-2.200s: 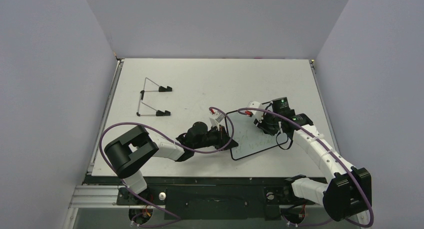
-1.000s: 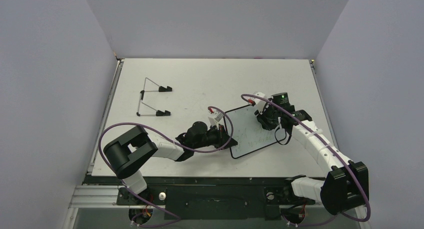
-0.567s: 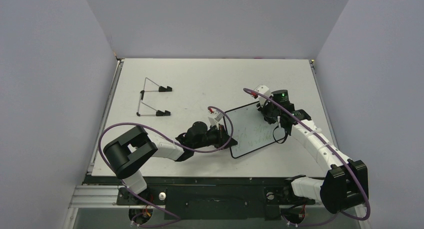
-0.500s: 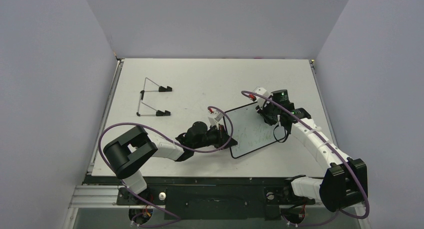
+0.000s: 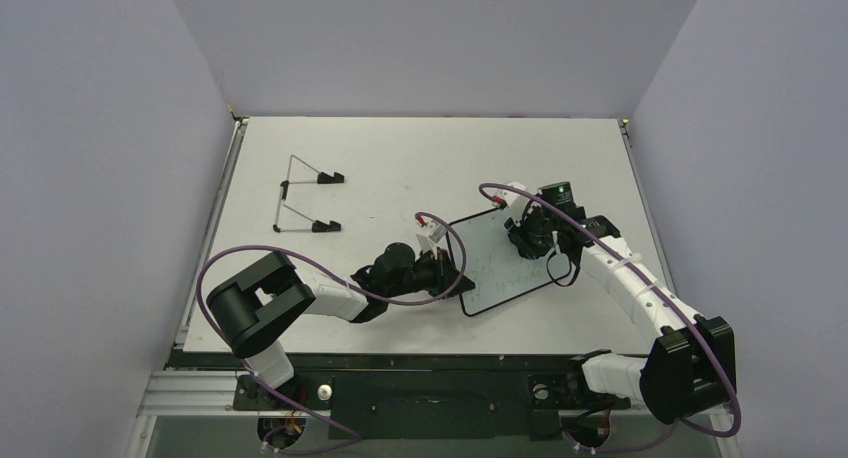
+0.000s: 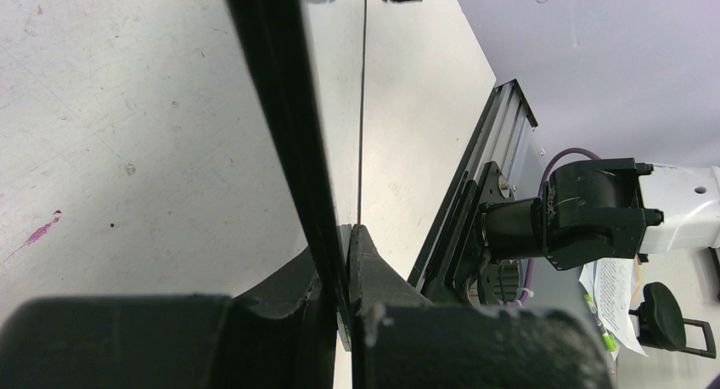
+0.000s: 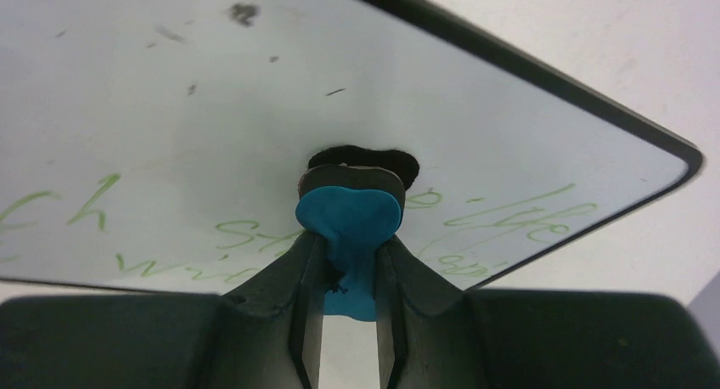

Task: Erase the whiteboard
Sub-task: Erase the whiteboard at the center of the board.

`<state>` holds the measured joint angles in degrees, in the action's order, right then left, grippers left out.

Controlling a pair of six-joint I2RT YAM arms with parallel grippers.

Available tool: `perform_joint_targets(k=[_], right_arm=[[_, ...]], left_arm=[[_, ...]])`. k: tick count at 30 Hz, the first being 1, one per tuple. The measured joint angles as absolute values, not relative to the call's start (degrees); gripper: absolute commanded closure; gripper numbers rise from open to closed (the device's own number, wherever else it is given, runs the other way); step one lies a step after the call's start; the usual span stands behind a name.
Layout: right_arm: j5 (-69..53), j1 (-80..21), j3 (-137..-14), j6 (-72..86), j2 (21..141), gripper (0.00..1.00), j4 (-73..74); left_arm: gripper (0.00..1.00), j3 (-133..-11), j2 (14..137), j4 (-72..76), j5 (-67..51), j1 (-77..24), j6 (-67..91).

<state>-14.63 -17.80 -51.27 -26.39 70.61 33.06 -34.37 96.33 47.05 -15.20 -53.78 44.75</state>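
Note:
The whiteboard [image 5: 503, 266] lies in the middle of the table, white with a thin black rim, with faint green handwriting across its face [image 7: 212, 151]. My left gripper [image 5: 458, 273] is shut on the board's left edge, and the rim [image 6: 293, 143] runs edge-on between its fingers in the left wrist view. My right gripper [image 5: 524, 236] is shut on a blue eraser [image 7: 348, 223] whose black felt pad presses on the board near its upper right part. The green writing sits to both sides of the eraser.
A thin wire stand [image 5: 305, 200] with black feet lies at the table's far left. Purple cables loop from both arms. The table's near edge with the arm bases [image 5: 440, 388] runs along the bottom. Grey walls enclose the table on three sides.
My right gripper with the eraser slid up toward the board's far right corner, then came back down and left over the board. The left arm and the board stayed put.

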Motion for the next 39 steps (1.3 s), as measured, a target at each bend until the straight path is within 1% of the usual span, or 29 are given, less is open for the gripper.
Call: perform_joint_targets(k=[6,13,16,23,26,33,39], right_arm=[[-6.57,-18.09,-49.98,-20.36,70.15,1.0,26.11],[-0.05,-18.09,-49.91,-19.46,70.41,1.0,23.31],[-1.32,-18.09,-50.63,-22.26,70.83,1.0,25.08],[-12.45,-18.04,-52.12,-29.89,71.02,1.0,32.51],[-14.98,-18.04,-52.14,-31.38,71.02,1.0,34.02],[-15.22,-18.06,-52.14,-35.14,71.0,1.0,35.83],[-11.7,-18.15,-52.14,-35.77,71.05,1.0,37.01]], left_arm=[[1.0,-34.37,96.36,47.05,-14.94,-53.78,44.8],[1.0,-34.37,96.36,47.07,-15.25,-53.82,44.36],[1.0,-34.37,96.33,47.03,-15.29,-53.84,44.4],[1.0,-34.37,96.36,46.92,-15.31,-53.84,44.45],[1.0,-34.37,96.33,46.89,-15.31,-53.84,44.45],[1.0,-34.37,96.33,46.85,-15.4,-53.84,44.25],[1.0,-34.37,96.12,46.68,-15.51,-53.87,43.62]])
